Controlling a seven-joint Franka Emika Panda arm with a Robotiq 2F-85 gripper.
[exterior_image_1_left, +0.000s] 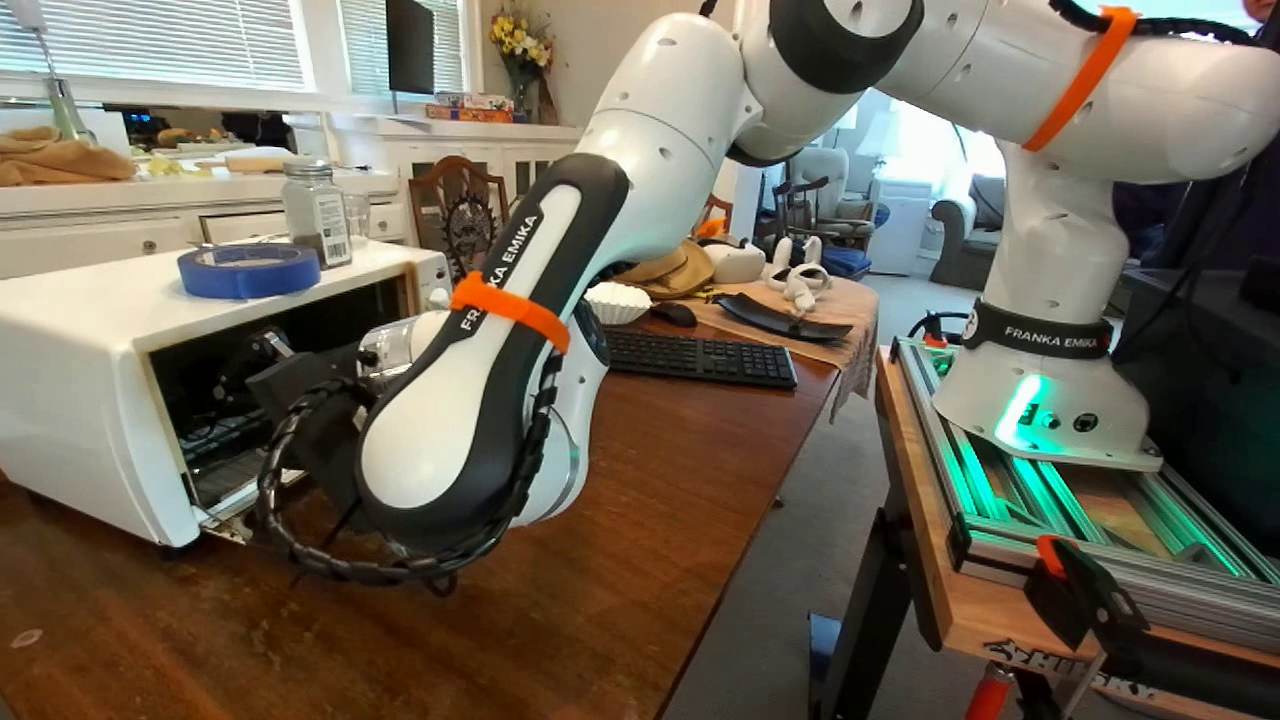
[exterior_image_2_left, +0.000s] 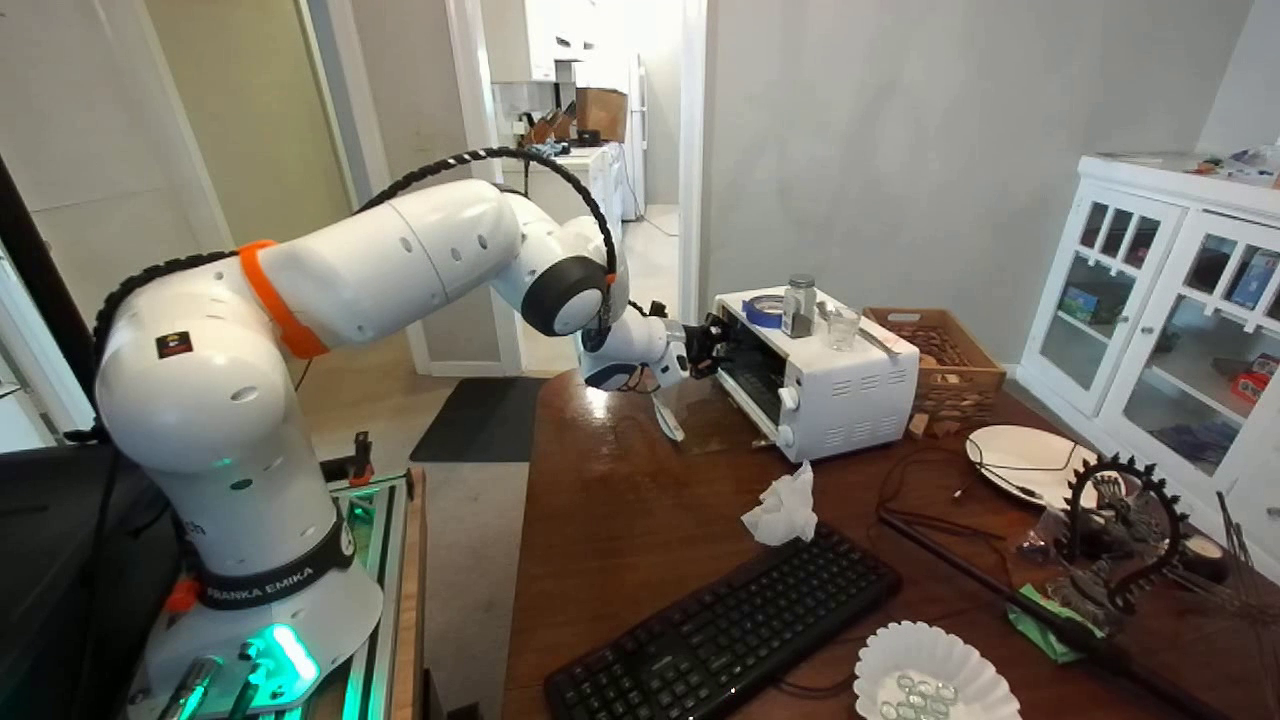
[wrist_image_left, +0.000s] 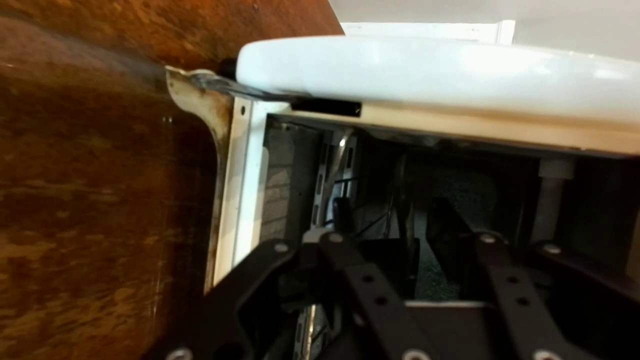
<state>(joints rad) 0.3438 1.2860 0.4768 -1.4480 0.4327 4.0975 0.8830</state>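
– You had the gripper (wrist_image_left: 392, 215) at the mouth of the oven (exterior_image_2_left: 855, 400), which stood on the table (exterior_image_2_left: 610, 520).
– And your 2 fingers (wrist_image_left: 450, 240) were apart, a gap showing between them.
– On top of the oven you had tape (exterior_image_2_left: 763, 318), a jar (exterior_image_2_left: 799, 308) and a glass (exterior_image_2_left: 843, 331).
– Yes, and you had a basket (exterior_image_2_left: 960, 388) beside the oven, a keyboard (exterior_image_2_left: 740, 630) farther off.

You see a boxy white metal toaster oven (exterior_image_2_left: 840, 385) standing upright on the brown wooden tabletop (exterior_image_2_left: 600, 500), its clear glass door (wrist_image_left: 100, 210) folded down. You'll find two white knobs (exterior_image_2_left: 789, 398) beside the dark cavity (exterior_image_2_left: 757, 378) and a curved metal rod (wrist_image_left: 334, 175) inside.
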